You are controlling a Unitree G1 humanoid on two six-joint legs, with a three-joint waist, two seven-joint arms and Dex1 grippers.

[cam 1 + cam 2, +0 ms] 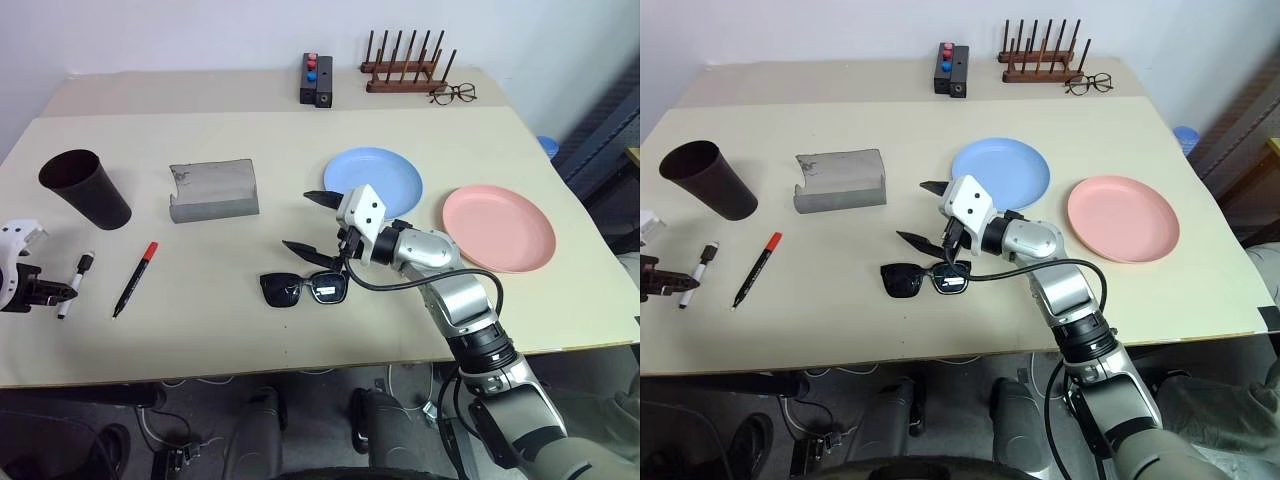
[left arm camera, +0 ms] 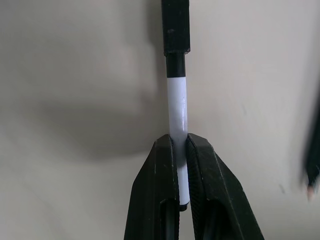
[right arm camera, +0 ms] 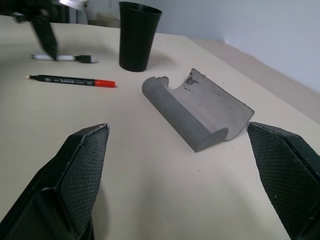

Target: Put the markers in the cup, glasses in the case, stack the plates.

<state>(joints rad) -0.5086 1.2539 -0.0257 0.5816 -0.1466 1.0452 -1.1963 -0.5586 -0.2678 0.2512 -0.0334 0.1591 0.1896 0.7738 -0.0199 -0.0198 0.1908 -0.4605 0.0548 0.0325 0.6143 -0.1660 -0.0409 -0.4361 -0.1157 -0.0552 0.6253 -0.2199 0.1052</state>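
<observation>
The left gripper [image 1: 50, 292] is pinched shut on a white-barrelled marker [image 1: 76, 285] near the left edge of the table [image 1: 300, 140]; in the left wrist view its fingers [image 2: 162, 185] clamp the white barrel near one end, the black cap reaching past them. That off-centre hold looks likely to let the pen droop, so a slow lift and a tilt to vertical before moving over the cup [image 1: 85, 187], which stands upright near the far left corner, would seem the careful way. A second marker, black with a red cap [image 1: 135, 278], lies flat just beside the held one, toward the middle; a straight lift should avoid brushing it. The right gripper [image 1: 318, 222] hangs with its jaws spread wide and empty above the middle of the table, the black sunglasses [image 1: 303, 289] lying just under it toward the near edge. The grey case [image 1: 213, 189] lies open beside the cup, with bare table between them. The blue plate [image 1: 375, 177] and pink plate [image 1: 497, 226] sit apart toward the right edge, unstacked. The held pen sits close to the left edge, so a slip outward could drop it off.
</observation>
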